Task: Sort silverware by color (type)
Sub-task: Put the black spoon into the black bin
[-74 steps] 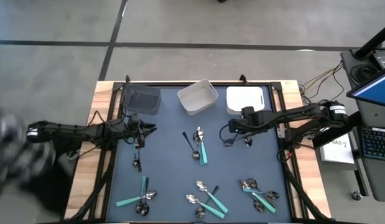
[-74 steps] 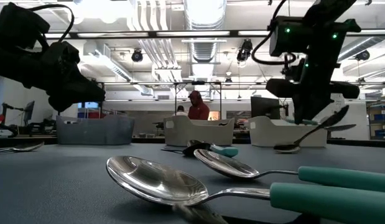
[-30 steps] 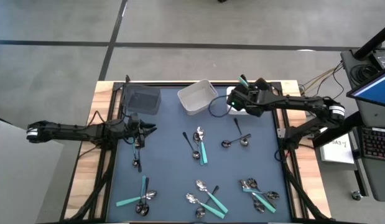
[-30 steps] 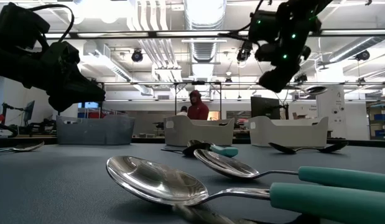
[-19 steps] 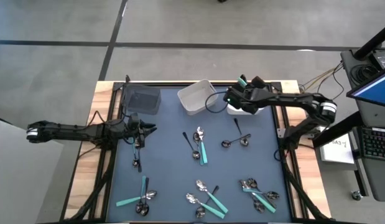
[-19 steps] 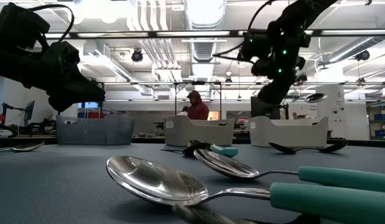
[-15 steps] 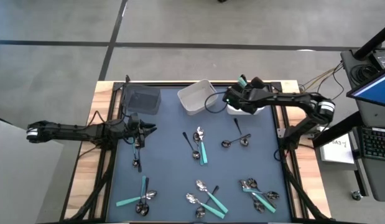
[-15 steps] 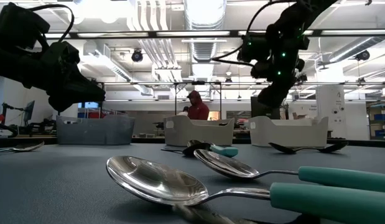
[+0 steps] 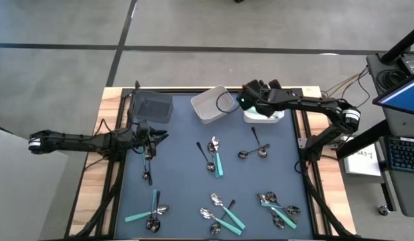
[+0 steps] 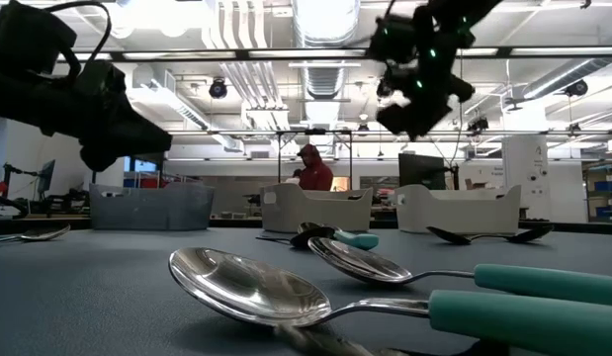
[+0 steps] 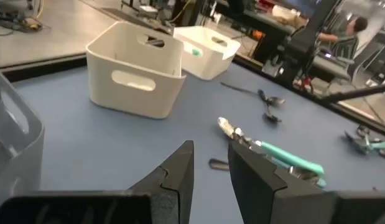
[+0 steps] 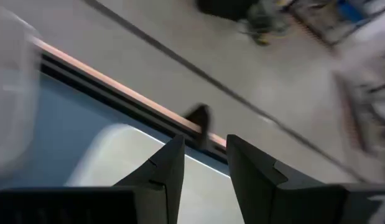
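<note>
Now the right tool (image 9: 245, 99), released and empty, hovers upper centre; two black-handled spoons (image 9: 253, 147) lie lower right, nearest it.

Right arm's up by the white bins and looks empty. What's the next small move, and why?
Probably swing the right gripper back down toward the two dark spoons lying below the white bins. Its fingers are apart with nothing between them, and those spoons are the nearest unsorted pieces on its side. The left gripper waits at the table's left.
</note>
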Motion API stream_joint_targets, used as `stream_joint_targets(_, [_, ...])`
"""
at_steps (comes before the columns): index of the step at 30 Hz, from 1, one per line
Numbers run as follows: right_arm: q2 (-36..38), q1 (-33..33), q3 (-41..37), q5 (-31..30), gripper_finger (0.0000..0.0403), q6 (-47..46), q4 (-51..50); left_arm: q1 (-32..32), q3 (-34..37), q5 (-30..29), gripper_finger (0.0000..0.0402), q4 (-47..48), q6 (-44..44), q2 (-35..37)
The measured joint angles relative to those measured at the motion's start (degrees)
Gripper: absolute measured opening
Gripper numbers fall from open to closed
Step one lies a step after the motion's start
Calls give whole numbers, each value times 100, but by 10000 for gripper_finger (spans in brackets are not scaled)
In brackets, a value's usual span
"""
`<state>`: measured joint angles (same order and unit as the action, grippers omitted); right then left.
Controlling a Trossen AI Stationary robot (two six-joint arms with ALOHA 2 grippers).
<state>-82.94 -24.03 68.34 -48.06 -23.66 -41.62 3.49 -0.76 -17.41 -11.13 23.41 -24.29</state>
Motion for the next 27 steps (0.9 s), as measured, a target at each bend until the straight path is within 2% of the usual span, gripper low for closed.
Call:
stream_joint_targets(6, [0,197,773,350,111,-606,23,0,-2,-433,82,-278,170,0])
stream_joint_targets(11, [0,349,1143,352,102,-682,43,0,-2,-1208,82,-272,1086,-2])
stream_joint_targets(14, [0,438,1279,354,96,-930,37,2,-2,-1462,82,-271,1226,-26])
stream_joint_targets(18, [0,619,1460,546,89,-1382,85,0,-2,-1471,82,-265,1213,-40])
stream_joint_targets(22, [0,921,1495,655,89,-1416,365,0,-2,-1443,82,-276,1205,-79])
stream_joint_targets(24, [0,1089,1495,656,90,-1414,333,0,-2,-1205,82,-305,1203,-75])
stream_joint_targets(27, [-28,1378,1495,652,90,-1613,272,0,-2,-544,82,-315,1209,-76])
